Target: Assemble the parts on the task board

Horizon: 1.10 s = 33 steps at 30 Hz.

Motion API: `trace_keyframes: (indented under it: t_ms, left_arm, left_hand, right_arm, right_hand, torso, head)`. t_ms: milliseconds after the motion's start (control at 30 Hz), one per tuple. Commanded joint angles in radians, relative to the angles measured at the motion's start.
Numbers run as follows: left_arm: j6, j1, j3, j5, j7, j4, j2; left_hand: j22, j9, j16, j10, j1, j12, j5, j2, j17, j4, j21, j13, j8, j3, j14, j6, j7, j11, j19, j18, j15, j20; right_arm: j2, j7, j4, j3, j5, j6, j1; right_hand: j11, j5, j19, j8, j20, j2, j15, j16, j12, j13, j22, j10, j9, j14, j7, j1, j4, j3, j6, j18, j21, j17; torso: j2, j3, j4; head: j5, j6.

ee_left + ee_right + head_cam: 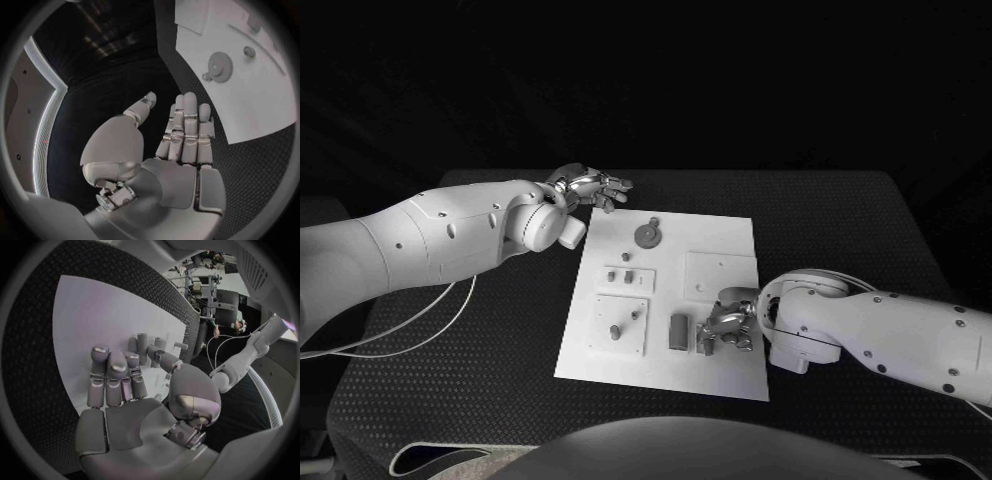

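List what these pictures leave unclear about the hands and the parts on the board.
- Right hand: in the head view its fingers cover the board beneath them; whether it holds a part cannot be told.
- Pegs beyond the right hand's fingers: right wrist view, partly hidden by them.
- Small parts on the task board: head view, too small to tell their shapes.

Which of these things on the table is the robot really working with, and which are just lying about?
Part of the job:
- task board
- gear on the board's far end
- small pieces standing in the board
- right hand over the board's right edge
- left hand at its far corner

Just there:
- black table
- white cable
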Motion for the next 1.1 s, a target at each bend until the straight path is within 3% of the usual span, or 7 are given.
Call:
trace_keyframes:
  t_ms: [33, 267, 400, 667, 1100]
  left_arm:
    - [0.014, 0.001, 0.001, -0.005, 0.004, 0.001, 0.001]
    - [0.014, 0.001, 0.001, -0.005, 0.003, 0.001, 0.001]
    - [0.014, 0.001, 0.001, -0.005, 0.003, 0.001, 0.002]
    - [0.015, 0.001, 0.001, -0.006, 0.001, 0.001, 0.001]
    - [0.015, 0.001, 0.001, -0.007, 0.001, 0.0, 0.001]
  left_hand:
    - [0.001, -0.002, -0.005, -0.003, -0.003, 0.002, 0.002, 0.002, 0.002, 0.004, -0.007, 0.002, 0.005, 0.002, 0.001, -0.01, 0.0, 0.001, -0.006, -0.005, 0.002, -0.04]
    - [0.002, -0.002, -0.005, -0.003, -0.004, 0.001, 0.002, 0.002, 0.002, 0.005, -0.007, 0.002, 0.005, 0.002, 0.001, -0.01, 0.0, 0.001, -0.006, -0.005, 0.002, -0.04]
    - [0.002, -0.002, -0.005, -0.003, -0.004, 0.001, 0.002, 0.002, 0.002, 0.005, -0.007, 0.002, 0.005, 0.002, 0.001, -0.01, 0.0, 0.001, -0.006, -0.005, 0.002, -0.04]
    - [0.002, -0.002, -0.005, -0.003, -0.004, 0.001, 0.002, 0.002, 0.002, 0.005, -0.007, 0.002, 0.005, 0.002, 0.001, -0.01, 0.0, 0.001, -0.006, -0.005, 0.002, -0.04]
    - [0.003, -0.003, -0.005, -0.003, -0.004, 0.001, 0.002, 0.002, 0.003, 0.006, -0.008, 0.002, 0.006, 0.002, 0.001, -0.011, 0.0, 0.001, -0.006, -0.005, 0.002, -0.04]
  right_arm:
    - [0.004, 0.03, 0.0, 0.001, -0.006, 0.007, -0.001]
    - [0.005, 0.031, -0.001, 0.001, -0.004, 0.013, -0.001]
    - [0.005, 0.032, -0.001, 0.001, -0.004, 0.014, -0.001]
    - [0.004, 0.035, -0.002, 0.001, -0.002, 0.012, -0.001]
    - [-0.004, 0.046, 0.001, 0.001, -0.006, 0.017, -0.001]
  right_hand:
    - [-0.01, -0.007, 0.001, 0.007, -0.002, 0.005, -0.008, 0.005, 0.006, 0.0, 0.0, 0.01, -0.002, -0.001, 0.001, -0.006, 0.0, -0.005, 0.006, 0.013, 0.004, 0.001]
    - [-0.01, -0.049, 0.001, 0.007, -0.002, -0.009, -0.008, 0.004, 0.004, 0.0, -0.002, 0.011, -0.006, -0.001, 0.001, -0.023, 0.015, -0.006, 0.006, 0.013, 0.003, 0.0]
    - [-0.01, -0.106, 0.001, 0.007, -0.002, -0.038, -0.008, 0.003, 0.003, 0.0, -0.003, 0.011, -0.009, -0.001, 0.001, -0.05, 0.042, -0.012, 0.007, 0.013, 0.001, 0.0]
    - [-0.011, -0.114, 0.003, 0.01, -0.005, -0.084, -0.01, 0.004, 0.003, 0.001, -0.005, 0.011, -0.01, -0.001, 0.0, -0.078, 0.074, -0.021, 0.005, 0.013, 0.002, 0.0]
    - [-0.012, -0.114, 0.006, 0.013, -0.01, -0.104, -0.013, 0.005, 0.003, 0.002, -0.005, 0.011, -0.007, -0.002, -0.001, -0.071, 0.087, -0.017, 0.002, 0.013, 0.003, 0.001]
  torso:
    - [0.0, -0.0004, 0.0006]
    - [0.0, -0.0004, 0.0]
    - [0.0, -0.0003, 0.0001]
    - [0.0, -0.0003, 0.0]
    - [0.0, 0.0002, 0.0002]
  head:
    - [0.0, 0.0]
    - [0.0, 0.0]
    - [0.001, 0.0]
    - [0.002, 0.0]
    - [0.002, 0.0]
